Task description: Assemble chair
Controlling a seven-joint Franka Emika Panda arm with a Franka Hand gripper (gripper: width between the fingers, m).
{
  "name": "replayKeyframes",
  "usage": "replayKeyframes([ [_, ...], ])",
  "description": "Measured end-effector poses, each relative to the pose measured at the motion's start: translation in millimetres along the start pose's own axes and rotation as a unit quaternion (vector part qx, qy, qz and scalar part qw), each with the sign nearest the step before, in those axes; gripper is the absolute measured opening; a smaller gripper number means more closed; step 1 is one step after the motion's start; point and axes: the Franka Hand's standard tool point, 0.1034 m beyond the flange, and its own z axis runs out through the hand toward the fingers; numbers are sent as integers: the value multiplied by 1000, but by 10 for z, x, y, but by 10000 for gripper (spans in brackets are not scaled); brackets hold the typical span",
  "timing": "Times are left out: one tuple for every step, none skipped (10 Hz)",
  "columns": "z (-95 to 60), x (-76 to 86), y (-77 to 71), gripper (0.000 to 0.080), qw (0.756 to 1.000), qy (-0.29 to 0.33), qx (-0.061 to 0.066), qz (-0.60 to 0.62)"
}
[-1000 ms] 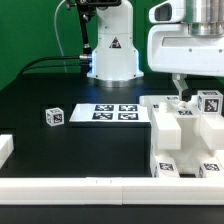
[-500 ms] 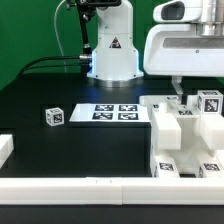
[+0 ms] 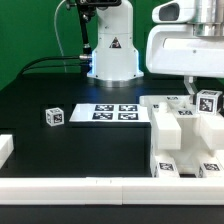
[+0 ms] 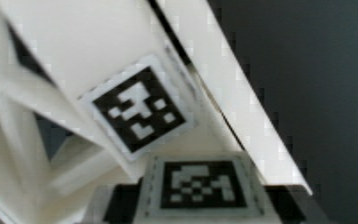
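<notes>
Since a second ago my gripper has narrowed; whether the jaws now grip anything, I cannot tell. It hangs over the chair at the exterior view's right, presumably for a part there. One small block lies apart, left.

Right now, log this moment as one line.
end effector: down on chair assembly, grip unclear | loose block: apart on table | marker board: flat, untouched
</notes>
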Motion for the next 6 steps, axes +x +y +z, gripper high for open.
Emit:
replayKeyframes([
  [0, 10, -14, 264, 997, -1, 0, 79],
  [-2, 2, -11, 264, 993, -7, -2, 122],
  [-2, -16, -21, 264, 976, -11, -3, 219],
  [0, -10, -15, 264, 952, -10, -5, 305],
  [6, -3, -21, 264, 929, -16, 1, 369],
  [10, 3, -26, 264, 903, -24, 8, 428],
])
